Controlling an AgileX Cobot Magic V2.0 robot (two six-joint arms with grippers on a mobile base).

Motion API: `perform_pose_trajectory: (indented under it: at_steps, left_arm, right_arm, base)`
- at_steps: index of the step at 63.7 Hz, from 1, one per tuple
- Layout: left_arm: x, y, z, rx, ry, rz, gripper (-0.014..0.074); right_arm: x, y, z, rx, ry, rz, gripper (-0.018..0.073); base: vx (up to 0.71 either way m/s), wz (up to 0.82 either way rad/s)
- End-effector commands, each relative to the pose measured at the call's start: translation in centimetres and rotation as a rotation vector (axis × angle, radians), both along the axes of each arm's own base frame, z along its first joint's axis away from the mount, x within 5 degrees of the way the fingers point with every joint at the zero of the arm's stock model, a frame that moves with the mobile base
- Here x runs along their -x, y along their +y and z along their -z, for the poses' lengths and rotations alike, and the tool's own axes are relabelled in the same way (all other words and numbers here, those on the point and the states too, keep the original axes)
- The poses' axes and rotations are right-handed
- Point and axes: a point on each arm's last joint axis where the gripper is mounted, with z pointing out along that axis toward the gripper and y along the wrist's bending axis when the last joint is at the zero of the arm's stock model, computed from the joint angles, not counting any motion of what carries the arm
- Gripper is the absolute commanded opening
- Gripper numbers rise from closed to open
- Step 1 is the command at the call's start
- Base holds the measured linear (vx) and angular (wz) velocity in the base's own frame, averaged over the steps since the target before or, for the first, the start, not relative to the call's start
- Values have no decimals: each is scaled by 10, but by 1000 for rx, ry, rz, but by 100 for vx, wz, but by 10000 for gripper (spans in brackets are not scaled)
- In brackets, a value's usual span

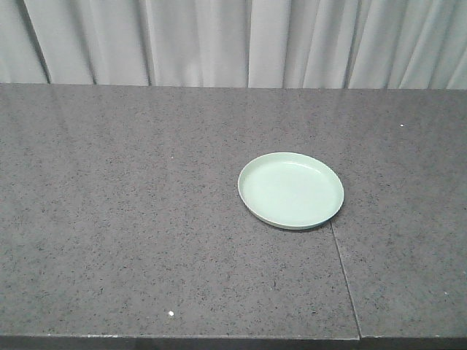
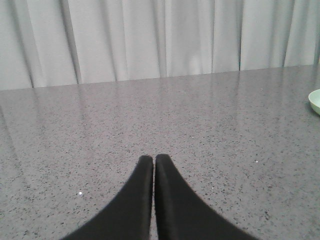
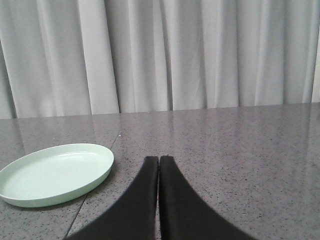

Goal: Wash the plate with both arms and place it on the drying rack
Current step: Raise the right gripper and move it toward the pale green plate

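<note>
A dark speckled worktop (image 1: 109, 219) runs before pale pleated curtains (image 1: 219, 44), and the mint-green plate (image 1: 290, 190) lies flat on it, right of centre (its near rim meets a thin seam (image 1: 346, 281)). The left gripper (image 2: 153, 161) and right gripper (image 3: 159, 162) both show jaws pressed together, holding nothing; the plate lies right of the former, left of the latter.

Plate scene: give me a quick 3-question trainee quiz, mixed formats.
1. True or false: the plate lies upside down.
2. The left claw is: A) wide open, B) shut on the plate, C) shut, holding nothing.
3. In the right wrist view, on which side of the right claw does the plate lie?
Key: 1. False, it lies right side up, flat on the counter. 2. C. 3. To its left, apart from it.
</note>
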Motion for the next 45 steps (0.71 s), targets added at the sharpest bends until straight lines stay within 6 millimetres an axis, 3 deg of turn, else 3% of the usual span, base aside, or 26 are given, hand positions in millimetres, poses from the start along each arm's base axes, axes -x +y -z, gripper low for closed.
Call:
perform_pose_trajectory:
  at_steps: [1,45]
  left_arm:
    - [0,-1,0,23,-65,9,-6]
    - [0,-1,0,23,-65,9,-6]
  right_arm:
    - [-1,0,0,17,-51,4,-8]
    - [-1,0,0,17,-51,4,-8]
  base:
    - [0,0]
    - [0,0]
